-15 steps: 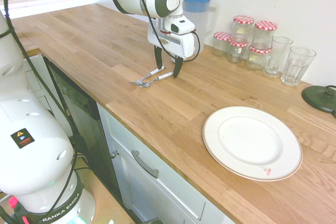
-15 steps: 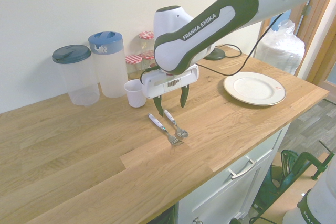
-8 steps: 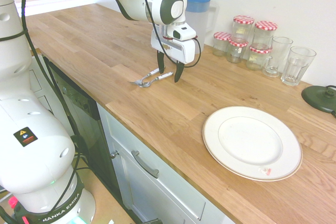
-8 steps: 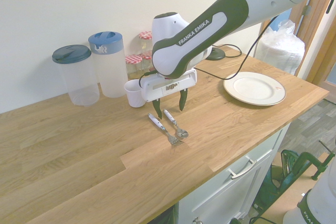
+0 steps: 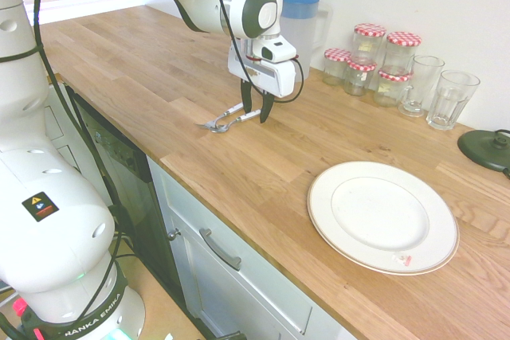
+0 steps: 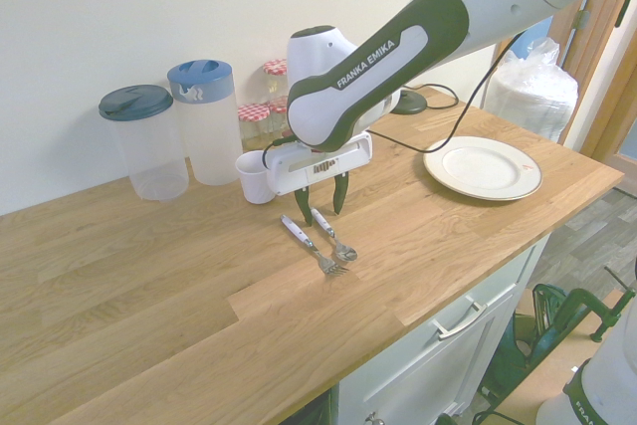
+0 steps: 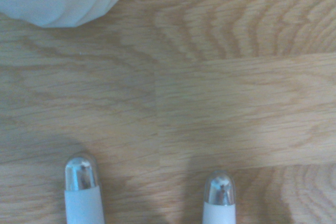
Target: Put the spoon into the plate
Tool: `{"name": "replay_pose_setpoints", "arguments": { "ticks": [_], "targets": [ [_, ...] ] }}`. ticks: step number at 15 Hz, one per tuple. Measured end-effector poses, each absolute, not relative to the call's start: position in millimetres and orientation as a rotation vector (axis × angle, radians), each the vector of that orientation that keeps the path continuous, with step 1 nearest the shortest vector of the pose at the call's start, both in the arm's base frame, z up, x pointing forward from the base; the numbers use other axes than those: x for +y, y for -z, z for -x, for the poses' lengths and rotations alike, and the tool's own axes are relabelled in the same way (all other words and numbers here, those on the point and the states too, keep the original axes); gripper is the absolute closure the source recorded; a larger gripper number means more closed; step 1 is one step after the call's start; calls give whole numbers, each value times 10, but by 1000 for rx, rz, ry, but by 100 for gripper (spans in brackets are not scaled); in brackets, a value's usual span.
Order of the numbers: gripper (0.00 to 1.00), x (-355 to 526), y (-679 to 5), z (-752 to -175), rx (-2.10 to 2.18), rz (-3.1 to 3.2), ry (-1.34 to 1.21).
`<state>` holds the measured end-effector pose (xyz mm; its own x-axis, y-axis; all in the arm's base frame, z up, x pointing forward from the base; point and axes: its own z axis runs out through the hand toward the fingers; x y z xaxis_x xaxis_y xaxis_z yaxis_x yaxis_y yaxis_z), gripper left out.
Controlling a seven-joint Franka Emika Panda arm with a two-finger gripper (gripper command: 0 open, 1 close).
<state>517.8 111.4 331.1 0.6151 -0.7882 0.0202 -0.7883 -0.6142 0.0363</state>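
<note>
Overhead, the gripper [image 6: 323, 204] hangs with jaws partly open and empty, straddling the handle end of the spoon [image 6: 333, 235] beside a fork [image 6: 312, 246] on the oak kitchen worktop [image 5: 263, 157]; the white plate [image 5: 383, 216] sits well apart, above white drawers [image 5: 239, 264]

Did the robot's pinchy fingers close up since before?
Yes. The gripper now has its fingers nearer together above the spoon handle; earlier they stood wide apart. The spoon stays on the countertop.
</note>
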Motion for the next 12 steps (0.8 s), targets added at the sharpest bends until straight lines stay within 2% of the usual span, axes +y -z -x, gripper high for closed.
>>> {"name": "replay_pose_setpoints", "arguments": {
  "ticks": [12],
  "targets": [
    [100,1184,-3308,-5163,-1354,-2798,-5]
  ]
}}
